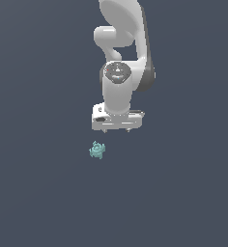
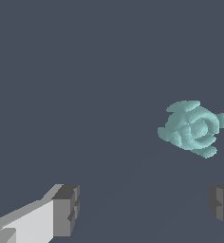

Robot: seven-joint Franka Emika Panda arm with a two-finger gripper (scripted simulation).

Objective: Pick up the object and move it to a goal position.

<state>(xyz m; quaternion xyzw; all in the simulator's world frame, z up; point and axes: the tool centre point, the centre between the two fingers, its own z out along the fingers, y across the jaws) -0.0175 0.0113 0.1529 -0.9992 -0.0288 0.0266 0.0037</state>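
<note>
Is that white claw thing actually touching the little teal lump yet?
Apart. In the wrist view, bare floor shows between the object and both open fingers of the gripper; the exterior view also shows a gap.

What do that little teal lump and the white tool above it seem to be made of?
These are simulator renders, so this is only a guess. The teal lump looks matte, like unglazed clay or soft plastic: flat colour, no shine, knobby ridges. The tool looks like smooth white moulded plastic with soft shading, and its fingertips look like dull grey blocks, perhaps rubber.
</note>
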